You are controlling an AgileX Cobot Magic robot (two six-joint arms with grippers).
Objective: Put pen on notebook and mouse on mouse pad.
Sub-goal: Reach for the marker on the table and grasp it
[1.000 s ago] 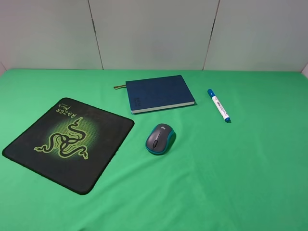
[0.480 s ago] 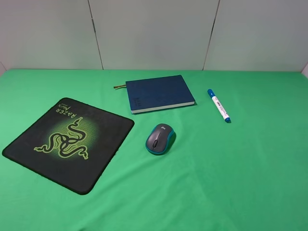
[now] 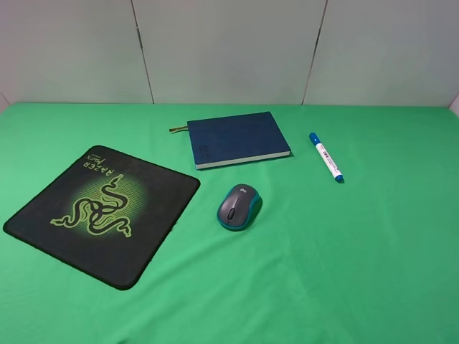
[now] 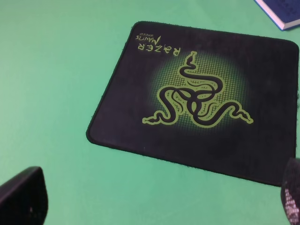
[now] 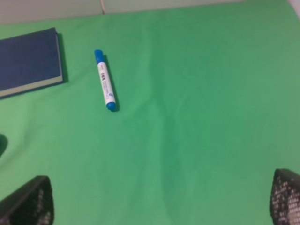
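The black mouse pad (image 3: 154, 190) with its green snake logo lies at the left of the green table, nothing on it. To its right the grey and teal mouse (image 3: 239, 206) sits on the cloth. The navy notebook (image 3: 237, 138) lies behind the mouse, and the blue-capped white pen (image 3: 326, 157) lies on the cloth to the notebook's right. Neither arm shows in the high view. My left gripper (image 4: 157, 206) hovers open high and short of the mouse pad (image 4: 197, 93). My right gripper (image 5: 157, 206) stands open above bare cloth, away from the pen (image 5: 105, 79) and notebook (image 5: 28, 61).
Green cloth (image 3: 358, 272) covers the whole table. Grey wall panels (image 3: 229, 50) close off the back edge. A corner of the notebook (image 4: 283, 9) shows beyond the mouse pad in the left wrist view.
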